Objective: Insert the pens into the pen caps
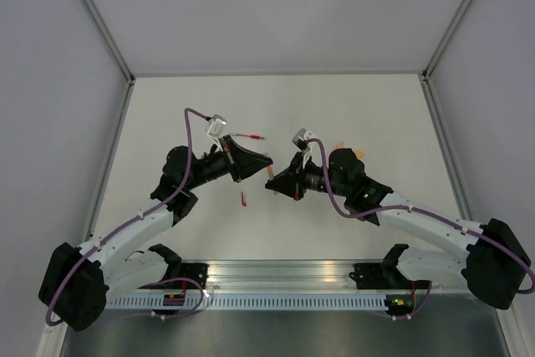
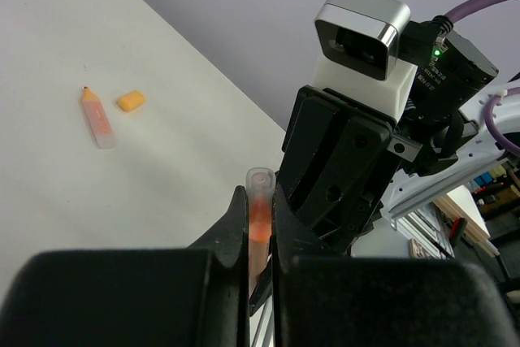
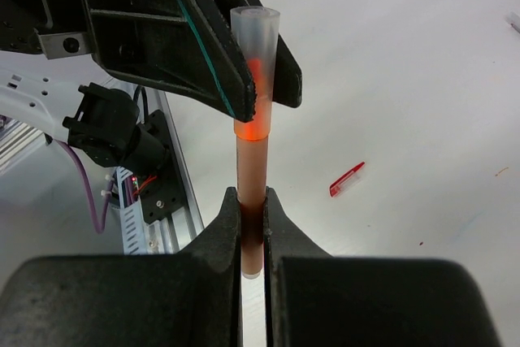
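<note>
An orange pen (image 3: 251, 172) hangs above the table between the two arms, with my right gripper (image 3: 252, 201) shut on its lower barrel. Its upper end sits inside a frosted pen cap (image 3: 255, 38), and my left gripper (image 2: 260, 201) is shut on that cap (image 2: 260, 188). In the top view the left gripper (image 1: 261, 160) and right gripper (image 1: 278, 180) meet tip to tip at mid-table. A slim red pen (image 1: 249, 136) lies on the table behind them. A small red cap (image 3: 347, 179) lies in front (image 1: 243, 199).
A short frosted pinkish piece with an orange tip (image 2: 97, 118) and a stubby orange cap (image 2: 130, 101) lie on the white table behind the right arm. The metal rail (image 1: 276, 277) runs along the near edge. Grey walls enclose the table.
</note>
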Robot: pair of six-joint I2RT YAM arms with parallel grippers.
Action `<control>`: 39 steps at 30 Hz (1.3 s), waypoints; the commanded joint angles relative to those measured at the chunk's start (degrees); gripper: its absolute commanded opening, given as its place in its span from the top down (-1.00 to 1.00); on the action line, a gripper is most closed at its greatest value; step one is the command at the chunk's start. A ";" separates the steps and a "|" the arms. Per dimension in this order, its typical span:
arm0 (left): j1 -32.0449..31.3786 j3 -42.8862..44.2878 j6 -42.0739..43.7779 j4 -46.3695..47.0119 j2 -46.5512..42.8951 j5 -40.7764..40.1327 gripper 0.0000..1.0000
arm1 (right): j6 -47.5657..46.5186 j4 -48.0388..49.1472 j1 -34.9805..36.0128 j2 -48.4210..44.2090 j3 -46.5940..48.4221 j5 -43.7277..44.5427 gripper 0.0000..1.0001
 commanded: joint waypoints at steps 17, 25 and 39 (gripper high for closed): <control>-2.86 -9.18 -13.67 23.89 6.69 5.73 0.95 | -4.84 -6.26 -1.23 -1.38 20.52 8.80 1.00; -3.56 -10.59 -12.97 25.30 7.30 4.76 0.95 | -4.23 -5.38 -5.36 2.75 27.47 6.43 1.00; -6.99 -10.41 -11.65 26.27 9.86 3.36 0.95 | -2.55 -4.06 -9.32 10.66 37.49 2.74 1.00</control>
